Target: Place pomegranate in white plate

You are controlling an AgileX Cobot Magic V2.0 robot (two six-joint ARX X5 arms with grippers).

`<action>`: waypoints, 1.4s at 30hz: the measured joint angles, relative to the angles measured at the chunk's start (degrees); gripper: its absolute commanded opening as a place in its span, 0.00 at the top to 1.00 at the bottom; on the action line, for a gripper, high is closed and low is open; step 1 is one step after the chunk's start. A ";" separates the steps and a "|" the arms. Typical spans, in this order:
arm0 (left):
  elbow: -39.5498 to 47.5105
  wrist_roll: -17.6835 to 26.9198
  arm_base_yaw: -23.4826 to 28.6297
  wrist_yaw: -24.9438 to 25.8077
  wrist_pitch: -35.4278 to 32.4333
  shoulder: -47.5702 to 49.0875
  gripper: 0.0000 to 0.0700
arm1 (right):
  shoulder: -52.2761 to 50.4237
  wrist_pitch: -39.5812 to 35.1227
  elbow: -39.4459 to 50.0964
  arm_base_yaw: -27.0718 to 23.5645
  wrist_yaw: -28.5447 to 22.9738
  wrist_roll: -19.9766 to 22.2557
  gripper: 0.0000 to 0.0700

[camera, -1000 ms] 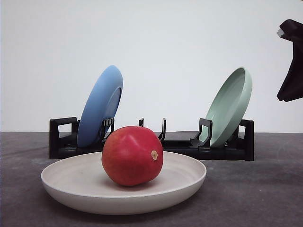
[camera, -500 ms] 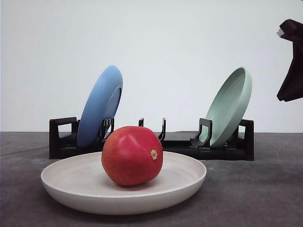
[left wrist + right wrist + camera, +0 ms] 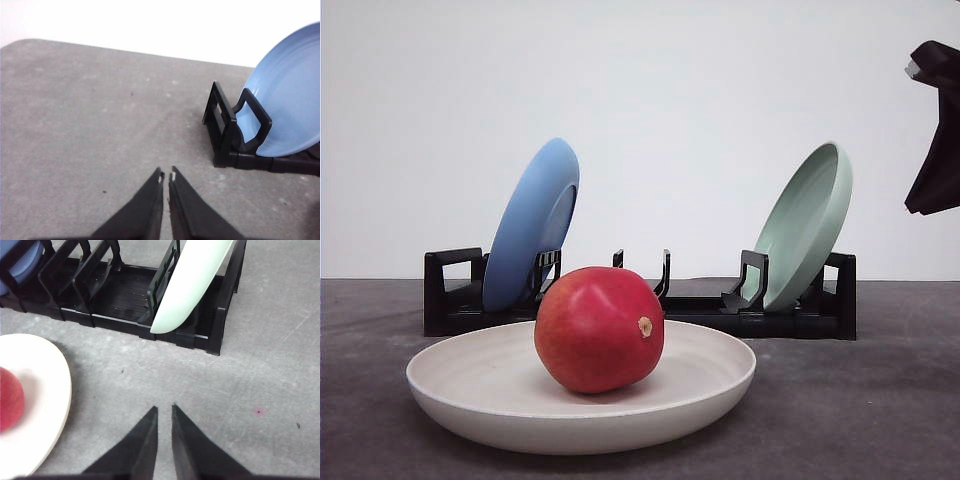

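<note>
- Front view: pomegranate (image 3: pixel 599 329) sits in the white plate (image 3: pixel 720 385), rack (image 3: pixel 800 318) at 12 o'clock.
- Left gripper (image 3: pixel 166 176): fingers nearly together, empty, blue plate (image 3: pixel 290 110) at 2 o'clock.
- Right gripper (image 3: pixel 163 409): narrow gap, empty, above bare table (image 3: pixel 260 380).

Light is bright, soft and even, seemingly from above. The backdrop wall (image 3: pixel 700 90) is blown out to near white in the front and left wrist views. The pomegranate (image 3: pixel 599 329) carries a broad soft sheen on top and drops a faint shadow into the white plate (image 3: pixel 710 375); a soft shadow spreads on the grey bench (image 3: pixel 860 400) under that plate. The front view is sharp. In the wrist views the hands' dark fingers (image 3: pixel 150 207) and (image 3: pixel 142 445) look slightly soft, and the blue plate (image 3: pixel 292 110) blurs at its rim.
</note>
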State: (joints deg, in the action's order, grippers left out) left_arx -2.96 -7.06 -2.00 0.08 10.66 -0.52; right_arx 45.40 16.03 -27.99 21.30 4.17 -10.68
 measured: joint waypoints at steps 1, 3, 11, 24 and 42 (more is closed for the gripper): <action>0.80 0.01 0.00 -0.03 -0.71 0.32 1.00 | -0.01 0.00 0.00 0.00 -0.01 0.00 0.94; 1.76 0.00 0.01 -0.13 -0.95 0.23 1.00 | -0.01 -0.01 0.00 0.00 0.02 0.00 0.94; 1.74 -0.01 0.00 -0.13 -0.45 0.27 1.00 | -0.03 -0.44 0.00 0.00 0.01 0.00 0.94; 1.74 -0.01 0.00 -0.13 -0.51 0.27 1.00 | -0.94 0.27 0.00 -0.26 -0.26 0.68 0.94; 1.74 -0.01 0.00 -0.13 -0.53 0.27 1.00 | -37.02 -9.50 23.03 -16.41 -1.18 6.62 0.94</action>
State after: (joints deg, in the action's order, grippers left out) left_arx -1.21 -7.07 -2.00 -0.05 10.13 -0.25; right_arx 8.37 6.54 -4.95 4.89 2.99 -4.05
